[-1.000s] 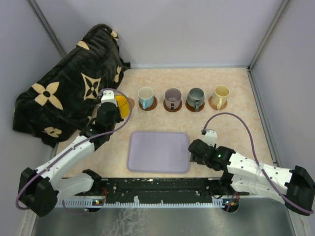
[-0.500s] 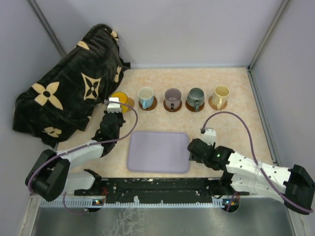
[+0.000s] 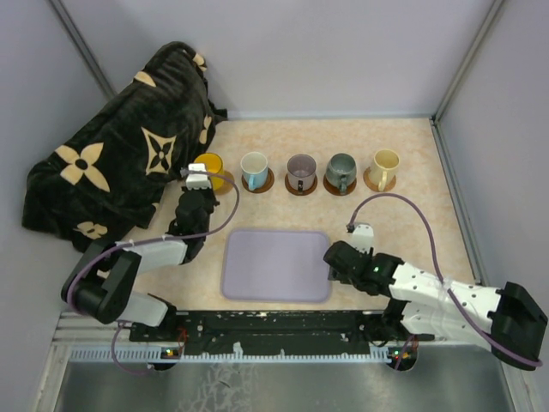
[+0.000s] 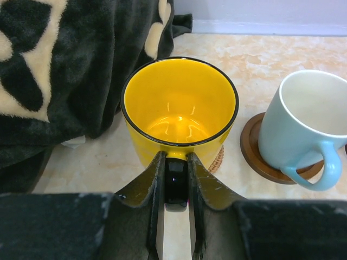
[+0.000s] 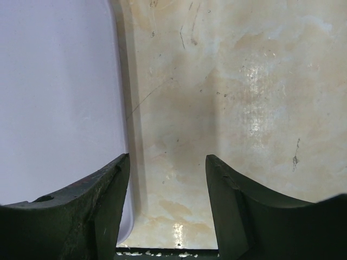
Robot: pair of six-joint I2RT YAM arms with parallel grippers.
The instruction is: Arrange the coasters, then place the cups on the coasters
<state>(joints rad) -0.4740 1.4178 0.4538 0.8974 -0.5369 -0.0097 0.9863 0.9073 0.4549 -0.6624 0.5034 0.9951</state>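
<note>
My left gripper (image 4: 176, 158) is shut on the black handle of the yellow cup (image 4: 179, 103). That cup stands upright over a tan woven coaster (image 4: 218, 160) whose edge peeks out on its right. In the top view the yellow cup (image 3: 209, 165) is at the left end of a row, with my left gripper (image 3: 198, 181) just in front of it. The light blue cup (image 3: 254, 167), mauve cup (image 3: 301, 169), dark grey-green cup (image 3: 340, 169) and cream cup (image 3: 385, 162) each stand on a brown coaster (image 3: 268, 181). My right gripper (image 5: 167, 162) is open and empty over bare table.
A lavender tray (image 3: 276, 263) lies in the near middle, its right edge beside my right gripper (image 3: 334, 262). A black blanket (image 3: 120, 159) with tan flowers is heaped at the left, close behind the yellow cup. Grey walls close in the back and sides.
My left arm has dropped low and stretched forward, bringing the yellow cup down and farther back, to the left end of the row. The right arm has hardly moved.
</note>
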